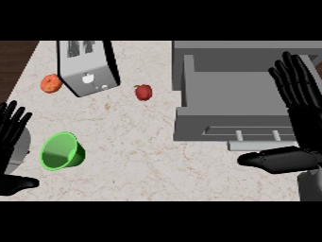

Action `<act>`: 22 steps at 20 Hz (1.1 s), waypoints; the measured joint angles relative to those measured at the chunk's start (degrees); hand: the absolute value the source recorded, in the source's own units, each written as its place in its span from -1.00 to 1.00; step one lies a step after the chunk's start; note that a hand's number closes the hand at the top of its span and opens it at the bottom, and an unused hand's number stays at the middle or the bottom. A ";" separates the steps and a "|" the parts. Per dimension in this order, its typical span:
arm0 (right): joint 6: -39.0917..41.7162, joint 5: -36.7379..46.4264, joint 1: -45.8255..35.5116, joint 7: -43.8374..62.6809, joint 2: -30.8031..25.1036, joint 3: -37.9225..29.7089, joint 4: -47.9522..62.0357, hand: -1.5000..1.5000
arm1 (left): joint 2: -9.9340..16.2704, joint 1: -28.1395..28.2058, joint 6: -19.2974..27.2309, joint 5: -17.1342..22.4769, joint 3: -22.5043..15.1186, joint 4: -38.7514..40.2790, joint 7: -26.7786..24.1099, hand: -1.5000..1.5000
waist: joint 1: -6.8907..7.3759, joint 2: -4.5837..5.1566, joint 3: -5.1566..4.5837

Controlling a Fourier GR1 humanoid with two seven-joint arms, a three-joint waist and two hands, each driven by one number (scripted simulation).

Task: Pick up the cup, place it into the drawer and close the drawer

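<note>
Okay, beige marbled stone counter with faint veins, dark wood floor past its top-left edge. Green cup, smooth plastic, tapered, stands upright with its mouth facing up, on the counter's left part. Left hand, glossy black, sits just left of the cup, not touching, fingers straight and spread, holding nothing. Right hand over the grey boxy drawer, fingers straight, thumb out, released, nothing in it. Drawer is pulled open, flat matte walls, pale bar handle on its front. Shiny metal toaster top-left, tilted; orange doughnut-like thing beside it, red apple to its right. Bare counter between cup and drawer.
</note>
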 measured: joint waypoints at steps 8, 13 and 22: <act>0.59 -0.56 -2.83 1.72 -1.05 -1.68 0.34 -1.00 | 1.84 -4.40 -1.44 -8.48 1.14 20.11 -12.85 -1.00 | -0.19 -0.01 -0.01; 1.28 -0.61 -3.32 0.33 -1.05 -2.39 2.22 -1.00 | 2.75 -7.49 -1.30 -13.75 0.86 33.62 -22.96 -1.00 | -0.25 0.02 -0.03; 1.48 -1.24 -4.37 2.22 -1.22 -3.13 1.39 -1.00 | 5.53 -16.78 2.79 -20.82 0.31 58.31 -37.10 -1.00 | -0.66 0.14 -0.08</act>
